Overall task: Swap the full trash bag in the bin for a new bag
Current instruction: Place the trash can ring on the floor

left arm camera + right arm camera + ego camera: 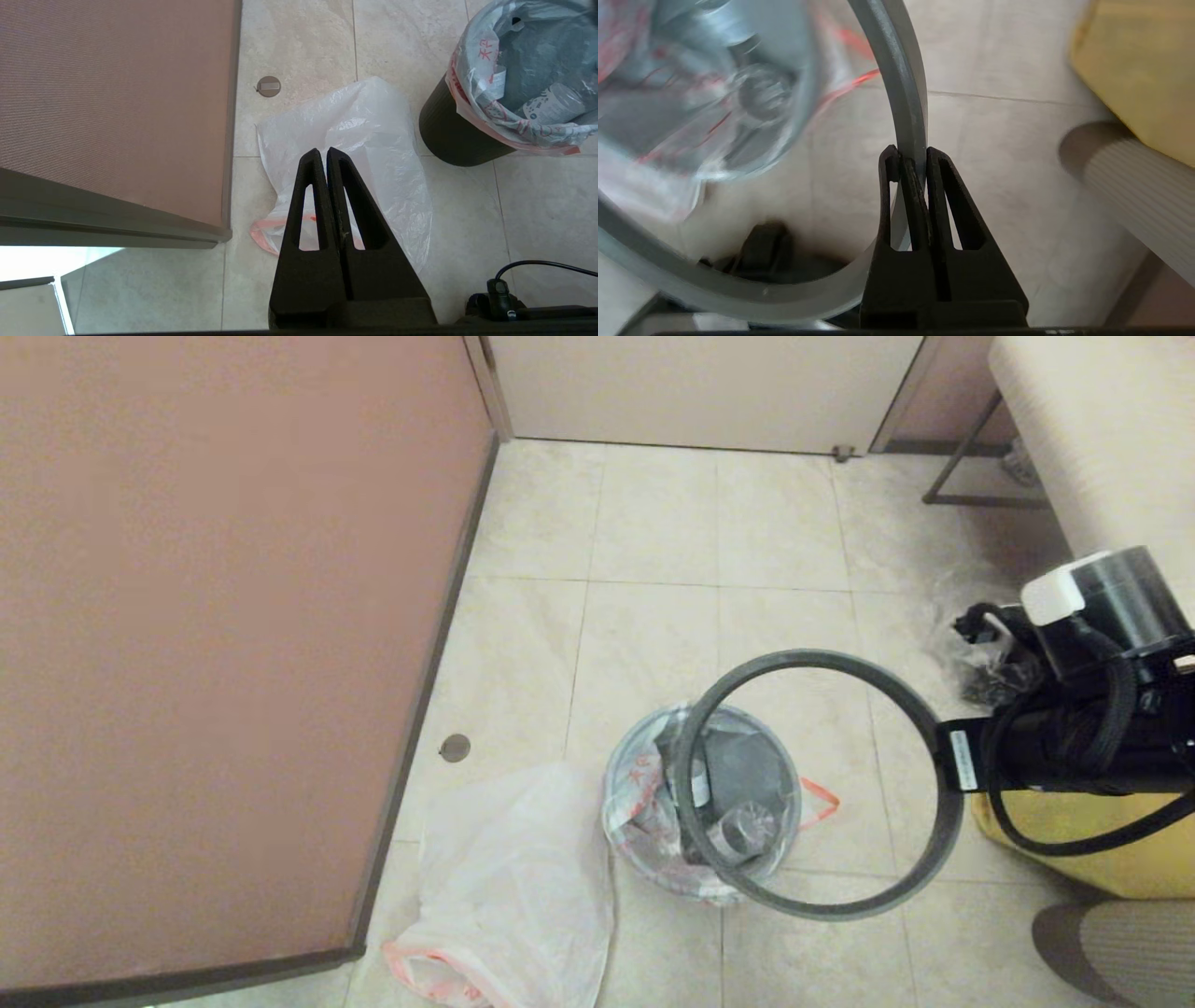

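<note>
Held up above the bin (702, 803), the grey hoop (822, 784) is pinched tight in the right gripper (909, 163), so next it must go aside before the full trash bag (653, 803) comes out; the new bag (513, 887) lies on the floor (653, 523) beside the bin, and the left gripper (324, 154) waits pressed together.

The black bin (455, 140) stands upright on the floor tiles, the full trash bag (653, 803) lining it, pink-red rim folded over, bottles showing. Its grey hoop (822, 784) hangs lifted above it. The new bag (513, 877) lies limp just beside it.
</note>
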